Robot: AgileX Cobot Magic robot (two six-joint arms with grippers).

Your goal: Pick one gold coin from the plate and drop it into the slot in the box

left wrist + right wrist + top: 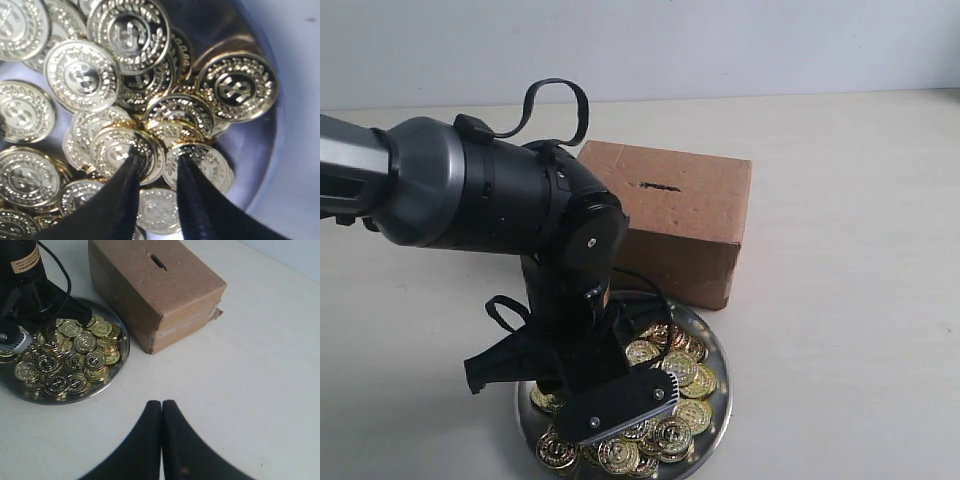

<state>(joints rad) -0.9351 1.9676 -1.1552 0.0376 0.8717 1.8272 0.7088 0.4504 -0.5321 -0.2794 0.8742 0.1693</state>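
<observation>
The left hand (157, 156) is down in the plate (112, 377), its two black fingers (125, 200) standing partly open with the tips pressed into the heap of gold coins (681, 368). One tip sits on one coin and the other on its neighbour. The gap between them shows only coins lying in the heap, and nothing is clamped there that I can see. Coins lie all around the tips, overlapping and some tilted, and they fill most of the plate out to its raised rim. Seen from across the room, the left arm (470, 195) comes in from the side and bends straight down over the plate, hiding the fingertips and a fair part of the coins.

The box (690, 215) stands on the bench (840, 300) just beyond the left hand, just beside the plate's rim; whether the two touch I cannot tell. The slot (658, 186) is on its top face, facing up, higher than the left hand and well apart from it.

The right hand (161, 404) hangs over the bench, its fingers closed tight against each other with nothing between them. Plate and box both lie ahead of it, apart from it — the plate to one side, the box farther ahead.
</observation>
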